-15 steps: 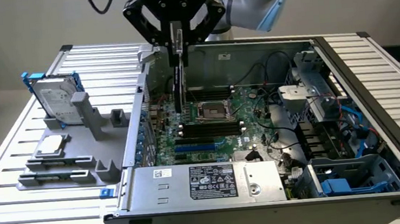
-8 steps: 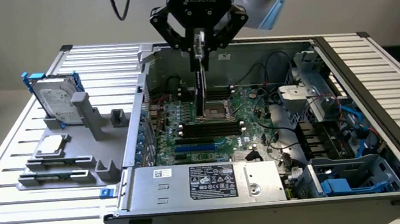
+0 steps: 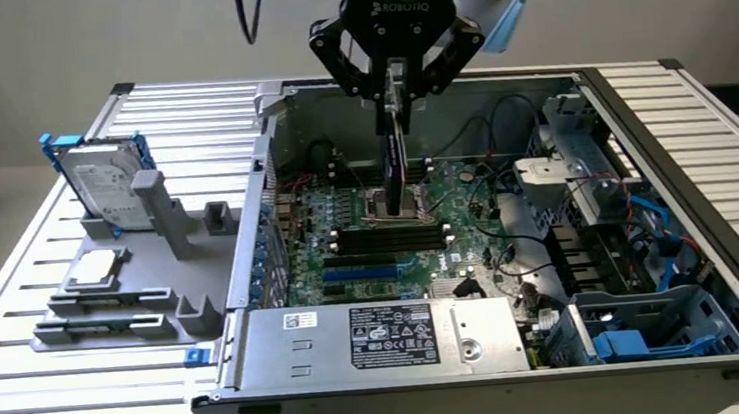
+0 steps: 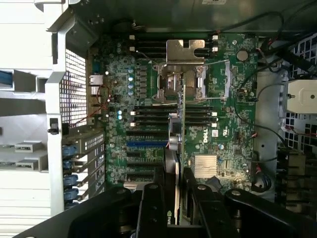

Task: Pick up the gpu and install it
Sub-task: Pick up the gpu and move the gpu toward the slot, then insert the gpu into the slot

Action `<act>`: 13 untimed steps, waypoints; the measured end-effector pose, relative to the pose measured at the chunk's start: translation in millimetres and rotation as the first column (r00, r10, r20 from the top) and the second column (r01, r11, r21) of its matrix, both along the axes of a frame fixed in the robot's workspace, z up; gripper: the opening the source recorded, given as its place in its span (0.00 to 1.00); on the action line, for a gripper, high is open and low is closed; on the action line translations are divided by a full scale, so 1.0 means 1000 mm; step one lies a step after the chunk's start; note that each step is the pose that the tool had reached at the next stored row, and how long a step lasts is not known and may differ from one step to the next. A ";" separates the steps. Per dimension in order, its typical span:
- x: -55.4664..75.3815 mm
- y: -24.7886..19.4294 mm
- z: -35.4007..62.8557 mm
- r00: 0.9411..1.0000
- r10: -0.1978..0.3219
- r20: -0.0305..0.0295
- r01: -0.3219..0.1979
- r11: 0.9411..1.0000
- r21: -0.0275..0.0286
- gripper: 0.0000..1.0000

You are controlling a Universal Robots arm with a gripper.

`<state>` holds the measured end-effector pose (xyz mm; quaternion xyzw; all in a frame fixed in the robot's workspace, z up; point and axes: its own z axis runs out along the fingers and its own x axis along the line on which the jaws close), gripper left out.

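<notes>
- The hand (image 3: 396, 94) is over the open case (image 3: 630, 124), its fingers (image 4: 151, 198) pinching the gpu (image 3: 395, 155), one finger on each face.
- So the gpu is off the table (image 3: 26, 257) and in the air, hanging straight below the hand above the middle of the motherboard (image 3: 372, 237).
- Its long axis runs about level, front to back over the board, and its lower edge is still well above the board.
- From the wrist view the gpu (image 4: 173, 144) shows edge-on, a thin strip between the fingers.
- The slots, the blue slot (image 4: 146, 144) among them, run sideways under it, and the gpu's flat seems to lie across them, not along them.
- Over on the table, the hard drive (image 3: 106, 180) stands in its grey holder (image 3: 149, 287), well apart from the hand.
</notes>
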<state>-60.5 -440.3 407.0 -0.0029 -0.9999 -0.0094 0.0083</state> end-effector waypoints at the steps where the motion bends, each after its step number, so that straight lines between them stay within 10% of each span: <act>1: 0.000 0.0000 0.0000 1.000 0.000 0.000 0.000 1.000 0.000 0.26; 13: 0.000 0.0000 0.0000 1.000 0.000 0.000 0.000 1.000 0.000 0.26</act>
